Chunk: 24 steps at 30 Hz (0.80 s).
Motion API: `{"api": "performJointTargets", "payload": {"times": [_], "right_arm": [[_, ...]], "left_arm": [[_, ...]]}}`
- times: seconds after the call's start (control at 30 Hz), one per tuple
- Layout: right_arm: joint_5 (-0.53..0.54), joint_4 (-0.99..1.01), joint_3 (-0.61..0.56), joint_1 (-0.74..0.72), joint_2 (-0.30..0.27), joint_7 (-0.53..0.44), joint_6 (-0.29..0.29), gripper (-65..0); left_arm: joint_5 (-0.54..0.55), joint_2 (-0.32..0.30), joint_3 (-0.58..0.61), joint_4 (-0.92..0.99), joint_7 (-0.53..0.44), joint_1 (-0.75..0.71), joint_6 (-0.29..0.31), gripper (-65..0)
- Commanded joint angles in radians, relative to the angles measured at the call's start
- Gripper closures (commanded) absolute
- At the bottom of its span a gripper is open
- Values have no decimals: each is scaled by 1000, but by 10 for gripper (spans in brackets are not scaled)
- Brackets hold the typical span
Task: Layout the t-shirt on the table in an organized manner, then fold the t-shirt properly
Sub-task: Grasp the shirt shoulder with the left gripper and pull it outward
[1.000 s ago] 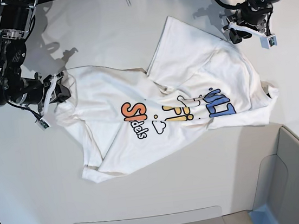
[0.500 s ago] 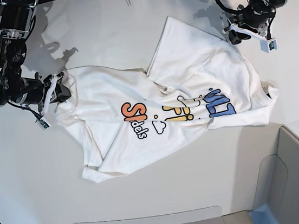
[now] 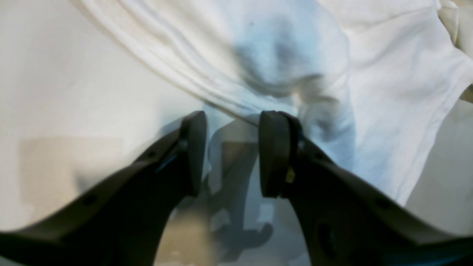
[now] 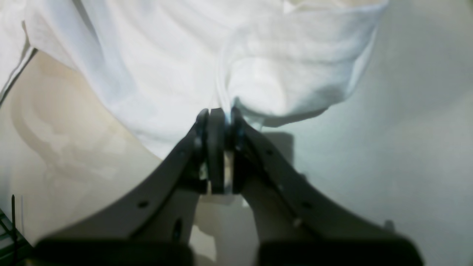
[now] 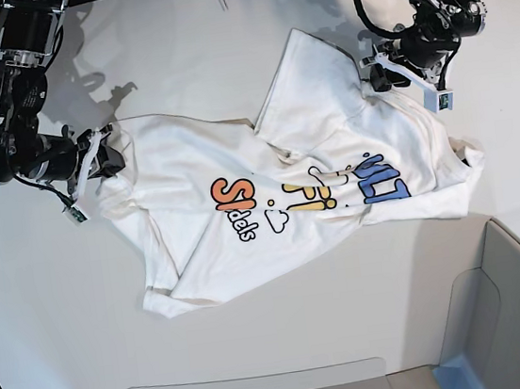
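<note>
White and bare around the cloth, the bench [image 5: 260,346] carries the t-shirt [image 5: 280,201] crumpled near its middle, print up, one flap folded over toward the far edge. At the shirt's end nearest the bench's left edge, the right gripper [image 4: 218,122] is pressed together, pinching a fold of fabric. Over the folded flap, toward the far right corner, the left gripper [image 3: 231,151] stands spread above a ridged hem and grips nothing. If it closes here, it may catch two layers, so spreading would drag the whole flap; a hard pull could also tear the cloth out of the pinch.
</note>
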State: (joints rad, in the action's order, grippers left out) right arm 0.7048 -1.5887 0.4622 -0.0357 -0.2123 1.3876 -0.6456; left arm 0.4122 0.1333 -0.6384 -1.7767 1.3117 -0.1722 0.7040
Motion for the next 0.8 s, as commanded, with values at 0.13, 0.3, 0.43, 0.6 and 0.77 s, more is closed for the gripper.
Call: {"api": "performJointTargets", "payload": {"times": [0.13,0.3,0.43,0.6,0.77], "right_arm": [[19,-17,5,-16,-12,-12,-3,0],[19,-17,5,-14,-12,-12,-3,0],[19,-17,5,-13,-12,-12,-3,0],[19,-17,5,-13,-12,-12,-3,0],[19,-17,4,-13,-12,-12,-3,0]], "left_arm": [[-51,10,-1,13,85,-34,-6,-245],[-51,7,-1,8,85,-72,-6,-245],[-54,6,-1,8,85,-71,-6,-245],[-60,4,1,8,85,-45,-6,-175],[-60,-44,1,8,85,7,-6,-146]]}}
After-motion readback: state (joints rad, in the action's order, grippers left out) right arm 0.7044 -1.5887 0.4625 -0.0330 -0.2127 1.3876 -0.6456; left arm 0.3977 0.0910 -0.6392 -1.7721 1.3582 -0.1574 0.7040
